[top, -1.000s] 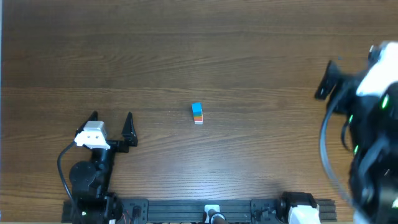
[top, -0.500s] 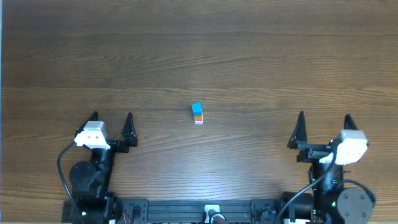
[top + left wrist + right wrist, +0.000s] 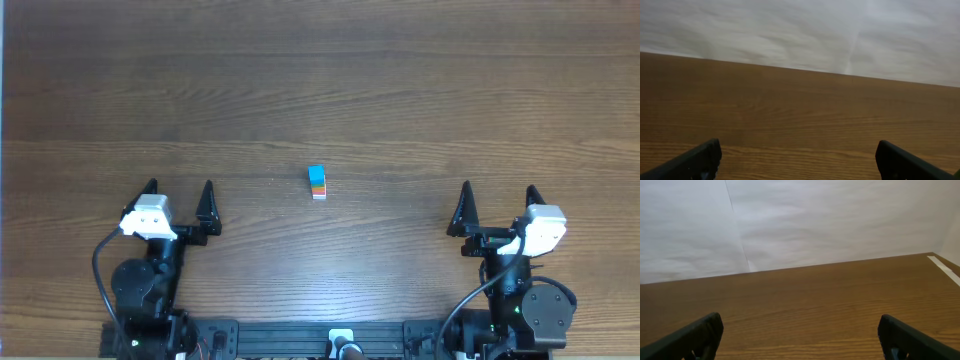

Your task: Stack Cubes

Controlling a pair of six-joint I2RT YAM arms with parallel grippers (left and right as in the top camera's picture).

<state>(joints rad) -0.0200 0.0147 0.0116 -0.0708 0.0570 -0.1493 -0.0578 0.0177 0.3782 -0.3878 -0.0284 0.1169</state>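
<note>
From the top camera I have the cube stack (image 3: pixel 317 183) standing near the middle of the wooden table (image 3: pixel 320 80), with the blue cube (image 3: pixel 316 175) uppermost and the orange cube (image 3: pixel 318 187) directly under it; there is a paler layer at the foot of the stack that I cannot make out well enough to name. Nothing is touching the stack. My left gripper (image 3: pixel 179 188) sits low on the left side, near its base, jaws spread wide with nothing between them, well apart from the cubes. My right gripper (image 3: pixel 498 192) is on the opposite side, likewise close to its base, jaws also wide and holding nothing. The stack lies between the two grippers and a little farther from the bases than either. Both wrist cameras look across bare wood grain toward a white backdrop (image 3: pixel 790 30) at the far edge of the table, and the right wrist camera catches a pale strip (image 3: pixel 944 270) lying on the tabletop off to one side.
</note>
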